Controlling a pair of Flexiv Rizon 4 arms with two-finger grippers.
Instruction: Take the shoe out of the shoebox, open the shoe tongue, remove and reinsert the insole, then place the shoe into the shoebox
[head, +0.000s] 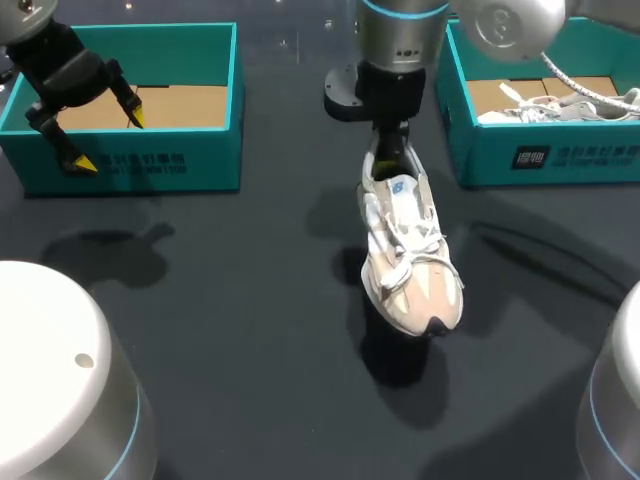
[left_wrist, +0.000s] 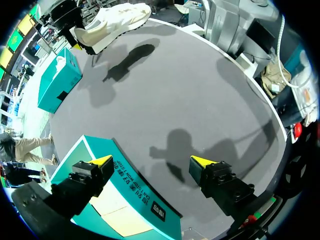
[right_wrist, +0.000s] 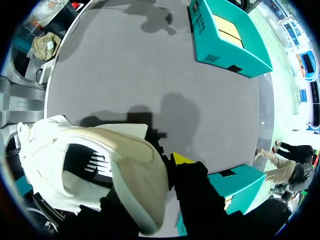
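While it hangs heel-up from the right gripper (head: 390, 158), the shoe (head: 412, 255) sits just right of the centre of the head view, with its toe pointing toward the lower edge of the frame and its laces facing the camera. It is a white and beige trainer with a blue label on the tongue. Its dark shadow lies on the table (head: 200, 300) just below the toe, so the shoe looks lifted off the surface. That gripper is closed on the heel: in the right wrist view one yellow-tipped finger lies against the outside of the heel, while the other is hidden by the shoe. The right arm comes down from the upper middle of the head view. Behind it, in the upper right, the teal right shoebox (head: 560, 160) holds a second shoe (head: 560, 105) with loose laces. In the upper left stands the left shoebox (head: 150, 165), also teal, showing a bare cardboard floor. The left gripper (head: 108, 140) hovers over that box's left end with its fingers spread wide and nothing between them. In the left wrist view one finger is above the box's inside and the other above the table outside its front wall. The two grippers are well apart.
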